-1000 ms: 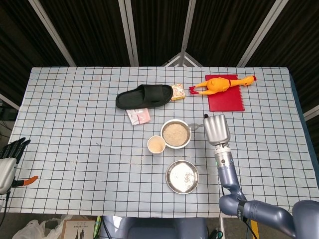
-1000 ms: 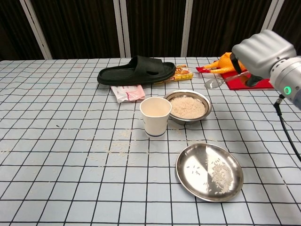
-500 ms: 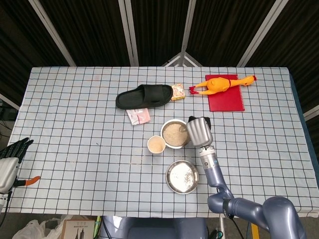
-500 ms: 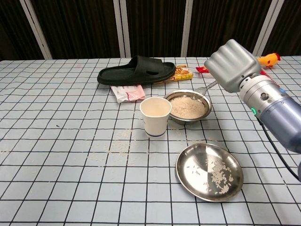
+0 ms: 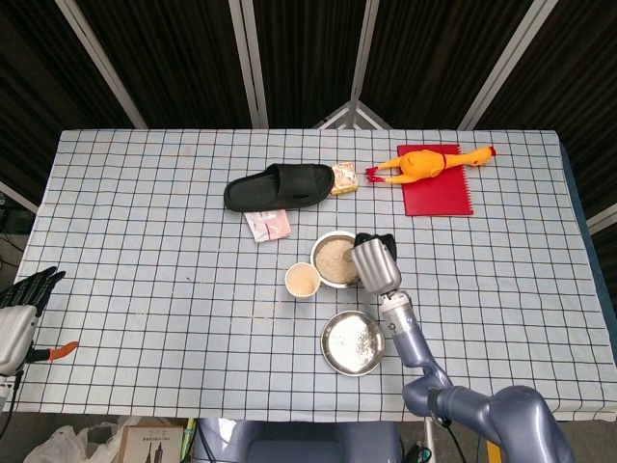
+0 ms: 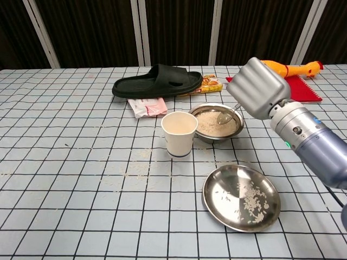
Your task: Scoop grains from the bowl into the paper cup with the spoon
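The spoon [image 6: 225,116] is held by the right hand [image 6: 259,88], and its scoop end is dipped into the grains at the right side of the bowl [image 6: 203,110]. The bowl is seen near the middle of the checked surface [image 5: 145,241], and the paper cup [image 6: 179,134] stands just to its left and a little nearer, holding some grains. The right hand is clenched around the spoon's handle, just right of the bowl and above its rim. A flat metal plate [image 6: 241,197] with a few loose grains is placed nearer, in front of the bowl. Spilled grains are scattered on the surface left of the cup. The left hand [image 5: 21,297] is seen at the far left edge in the head view, well apart from everything, with its dark fingers spread and nothing held. Further back lie a black slipper [image 5: 280,185], a small pink packet [image 5: 268,224], a snack packet [image 5: 344,177], and a rubber chicken [image 5: 429,165] on a red notebook [image 5: 436,193].
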### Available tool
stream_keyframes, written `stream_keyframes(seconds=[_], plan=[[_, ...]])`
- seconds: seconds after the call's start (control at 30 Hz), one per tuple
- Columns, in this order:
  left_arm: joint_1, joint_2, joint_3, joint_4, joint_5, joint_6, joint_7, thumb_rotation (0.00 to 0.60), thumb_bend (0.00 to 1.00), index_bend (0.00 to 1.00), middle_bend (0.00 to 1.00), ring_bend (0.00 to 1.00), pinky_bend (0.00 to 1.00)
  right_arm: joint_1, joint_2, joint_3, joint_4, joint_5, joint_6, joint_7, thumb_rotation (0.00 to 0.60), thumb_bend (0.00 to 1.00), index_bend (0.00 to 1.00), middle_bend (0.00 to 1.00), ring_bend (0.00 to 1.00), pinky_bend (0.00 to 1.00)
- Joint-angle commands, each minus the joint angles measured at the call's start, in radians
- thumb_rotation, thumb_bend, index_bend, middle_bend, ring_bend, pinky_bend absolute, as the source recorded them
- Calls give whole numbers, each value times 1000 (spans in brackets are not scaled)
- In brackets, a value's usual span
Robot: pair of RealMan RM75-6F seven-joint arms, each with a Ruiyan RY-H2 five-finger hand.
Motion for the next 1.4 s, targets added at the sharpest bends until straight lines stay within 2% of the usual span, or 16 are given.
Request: stream_keyframes(seconds=[0.03, 0.3, 0.53, 0.97, 1.17, 1.4], plan=[[0, 1, 0, 0, 0, 1, -2, 600, 0, 0, 0, 0, 0, -4, -17, -8, 25, -16, -4, 0, 600, 561, 659, 831, 971, 1000], [-1, 3, 2, 0, 4, 0, -8, 600, 0, 0, 0, 0, 0, -11, -40, -11, 83, -42, -17, -11, 600, 562, 659, 831, 971, 1000], [-2, 5, 3, -1, 4, -2, -14, 600, 0, 0, 0, 0, 0, -6, -37, 12, 104, -52, -19, -10, 600, 562, 659, 831, 971, 1000], [-2, 2, 5, 1, 13, 4, -15, 600, 0, 0, 0, 0, 0, -22, -30, -21, 117, -107, -33, -25, 600, 563, 659, 831, 971, 1000], [-4, 1, 4, 0, 10, 2, -14, 600, 0, 0, 0, 0, 0, -24, -47, -6, 108, -110, -33, -5, 600, 571, 661, 831, 971, 1000], [-2, 1, 4, -2, 8, 4, -18, 600, 0, 0, 0, 0, 0, -30, -72, 48, 74, -66, -48, 39, 600, 572, 663, 831, 971, 1000]])
